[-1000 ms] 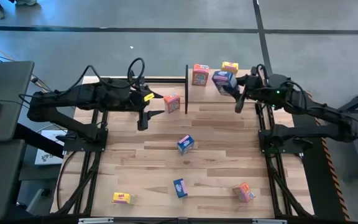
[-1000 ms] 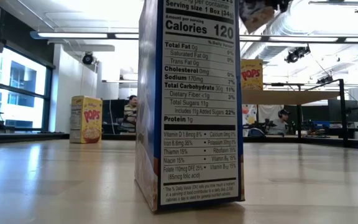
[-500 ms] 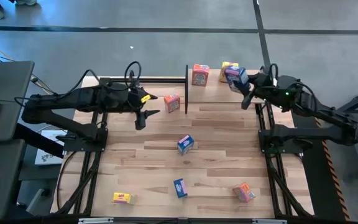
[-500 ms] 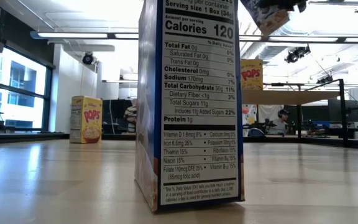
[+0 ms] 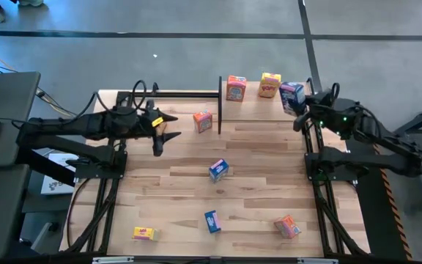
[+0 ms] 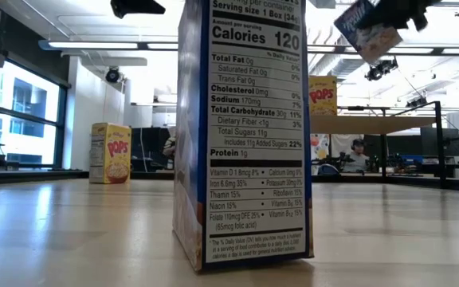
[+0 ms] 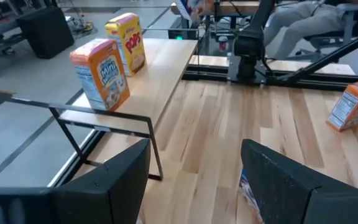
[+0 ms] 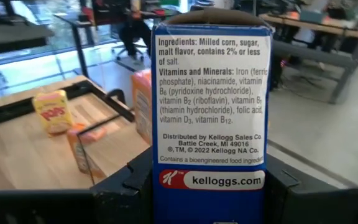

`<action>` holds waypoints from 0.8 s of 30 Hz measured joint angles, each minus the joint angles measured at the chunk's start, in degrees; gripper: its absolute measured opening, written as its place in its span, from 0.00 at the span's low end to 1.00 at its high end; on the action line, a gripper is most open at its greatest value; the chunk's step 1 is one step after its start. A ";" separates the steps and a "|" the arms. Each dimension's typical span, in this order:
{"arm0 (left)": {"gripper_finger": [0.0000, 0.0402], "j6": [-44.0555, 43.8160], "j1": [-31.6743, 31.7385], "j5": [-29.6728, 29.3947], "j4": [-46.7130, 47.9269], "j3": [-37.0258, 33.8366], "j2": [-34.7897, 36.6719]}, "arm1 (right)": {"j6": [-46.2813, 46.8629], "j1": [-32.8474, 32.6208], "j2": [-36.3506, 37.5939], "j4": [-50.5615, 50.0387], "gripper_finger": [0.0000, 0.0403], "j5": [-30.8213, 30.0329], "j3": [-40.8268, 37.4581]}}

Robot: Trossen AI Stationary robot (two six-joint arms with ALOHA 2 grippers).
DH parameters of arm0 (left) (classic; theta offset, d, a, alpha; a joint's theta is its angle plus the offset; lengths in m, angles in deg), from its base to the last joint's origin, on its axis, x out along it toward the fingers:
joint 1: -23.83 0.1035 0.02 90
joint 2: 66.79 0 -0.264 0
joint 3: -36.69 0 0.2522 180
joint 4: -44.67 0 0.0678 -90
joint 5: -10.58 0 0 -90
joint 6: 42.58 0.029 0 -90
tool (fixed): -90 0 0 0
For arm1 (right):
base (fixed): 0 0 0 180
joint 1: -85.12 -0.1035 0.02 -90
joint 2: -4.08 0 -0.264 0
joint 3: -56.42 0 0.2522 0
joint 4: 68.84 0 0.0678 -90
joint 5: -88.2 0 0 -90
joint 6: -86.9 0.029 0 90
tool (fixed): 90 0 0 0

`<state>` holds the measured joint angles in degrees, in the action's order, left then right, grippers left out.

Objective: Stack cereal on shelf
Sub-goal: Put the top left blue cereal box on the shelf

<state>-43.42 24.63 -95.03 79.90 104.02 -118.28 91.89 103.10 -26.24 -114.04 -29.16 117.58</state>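
My right gripper (image 5: 300, 111) is shut on a blue cereal box (image 5: 291, 95), which hangs above the right end of the light wood shelf (image 5: 251, 106). In the low view this box (image 6: 362, 28) is high above the shelf board (image 6: 357, 123). An orange box (image 5: 236, 88) and a yellow box (image 5: 270, 84) stand on the shelf. My left gripper (image 5: 158, 139) hovers open over the table's left part, with nothing between its fingers (image 7: 114, 177). An orange box (image 5: 203, 121) stands on the table just left of the shelf. My right gripper pinches the blue box between its two fingers, one on each broad face near the box's lower end (image 8: 160, 186); the narrow printed side faces the wrist. The fingers reach in about level from the table's right side. The box is lifted clear and tilts in the low view.
Loose boxes stand on the plank tabletop: blue (image 5: 218, 170), blue (image 5: 212, 221), orange (image 5: 287, 226) and yellow (image 5: 144, 234). Thin black uprights (image 5: 220, 106) edge the shelf. Both arms' black frames (image 5: 321, 165) run along the table's sides. People sit in the room beyond.
My right gripper has carried the blue box toward the table's right edge, from over the shelf's middle to over its right end, and the box has turned and tipped on the way. My left gripper has drawn back toward the left edge and sunk lower.
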 joint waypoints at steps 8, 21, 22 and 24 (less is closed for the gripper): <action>0.61 -1.10 0.00 0.00 -1.79 -2.24 0.56 | 1.10 0.00 7.47 11.31 0.41 -4.42 -13.46; 0.61 -1.03 0.00 0.00 -1.96 -2.24 0.56 | -2.46 0.00 10.88 26.38 0.41 -16.36 -28.21; 0.61 -1.03 0.00 0.00 -1.94 -2.24 0.56 | -2.46 0.00 10.88 27.03 0.41 -17.48 -28.88; 0.61 -1.01 0.00 0.00 -1.94 -2.24 0.56 | -2.55 0.00 10.86 28.92 0.41 -19.54 -30.33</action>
<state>-44.43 24.63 -95.03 77.96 101.79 -117.73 89.34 103.10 -15.38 -85.12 -48.70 87.25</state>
